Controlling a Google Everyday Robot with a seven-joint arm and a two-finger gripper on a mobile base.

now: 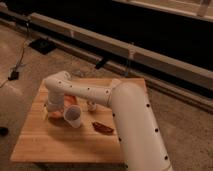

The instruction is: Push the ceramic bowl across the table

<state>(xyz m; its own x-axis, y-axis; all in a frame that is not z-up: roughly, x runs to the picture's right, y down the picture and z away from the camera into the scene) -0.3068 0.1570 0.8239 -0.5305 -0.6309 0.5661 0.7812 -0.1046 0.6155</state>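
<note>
The ceramic bowl (59,114) is orange-red and sits on the left part of the wooden table (55,145), mostly covered by my arm. My gripper (53,106) hangs down from the white wrist right at the bowl, on its left side, and seems to touch it. A taller white cup (73,117) stands just right of the bowl. A small flat reddish-brown item (103,128) lies further right.
My thick white arm (130,120) crosses the table's right half from the front right. A small pale object (91,105) stands behind the cup. Beyond the table, a long rail (125,47) runs along the dark wall, with cables (15,70) on the floor at left.
</note>
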